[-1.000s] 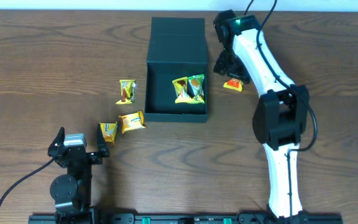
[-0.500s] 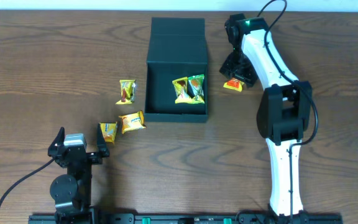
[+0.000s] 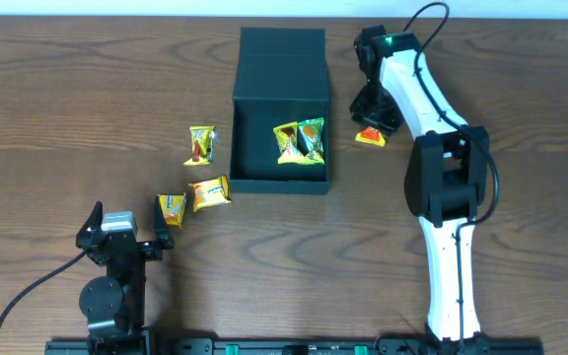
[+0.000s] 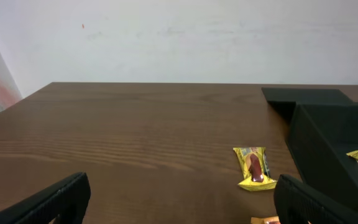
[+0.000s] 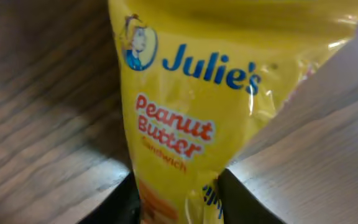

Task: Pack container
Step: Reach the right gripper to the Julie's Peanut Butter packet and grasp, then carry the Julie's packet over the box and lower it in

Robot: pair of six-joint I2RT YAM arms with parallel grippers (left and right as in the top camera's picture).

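Overhead, container: centre of worktop, lid open, two packets inside
Right gripper: jaws clamped on yellow packet, just right of container
Left gripper: jaws wide apart, empty

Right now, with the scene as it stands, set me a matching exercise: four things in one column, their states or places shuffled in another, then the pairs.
Things:
1. left gripper
2. right gripper
3. container
4. three loose packets

States or places:
A. lid open, two packets inside
B. on the table, left of the container
C. open, holding nothing
D. closed on the peanut butter packet

Pairs: 1-C, 2-D, 3-A, 4-B.
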